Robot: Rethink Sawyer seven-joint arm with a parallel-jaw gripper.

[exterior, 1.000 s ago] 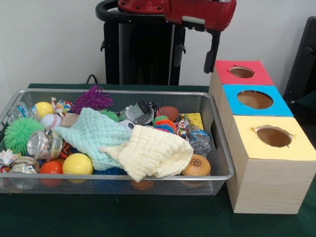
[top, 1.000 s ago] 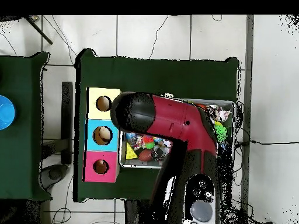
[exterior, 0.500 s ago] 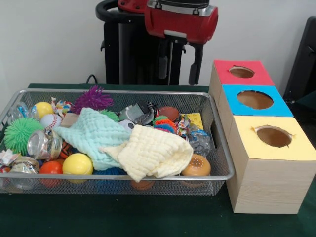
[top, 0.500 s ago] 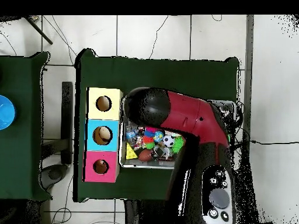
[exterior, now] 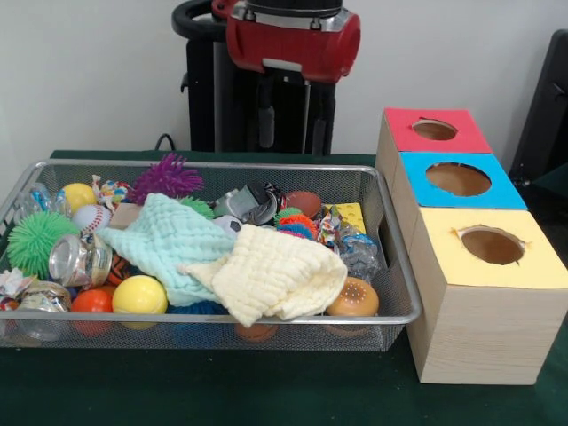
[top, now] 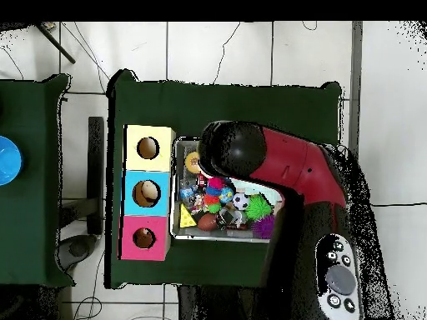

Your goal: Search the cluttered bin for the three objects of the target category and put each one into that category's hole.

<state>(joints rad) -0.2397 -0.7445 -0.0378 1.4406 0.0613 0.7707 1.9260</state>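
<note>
The front view sits raised above the table's edge, looking down at a slant across the wire bin (exterior: 390,257) and the row of three boxes (exterior: 479,266) toward the arm (exterior: 293,40) and the pale wall behind. The overhead view hangs high above and looks straight down, taking in the whole green table (top: 225,104), a second table (top: 33,167) and the tiled floor. Both views share the bin (top: 177,192), the boxes (top: 147,193) and the arm (top: 283,167), though turned half round between them.
</note>
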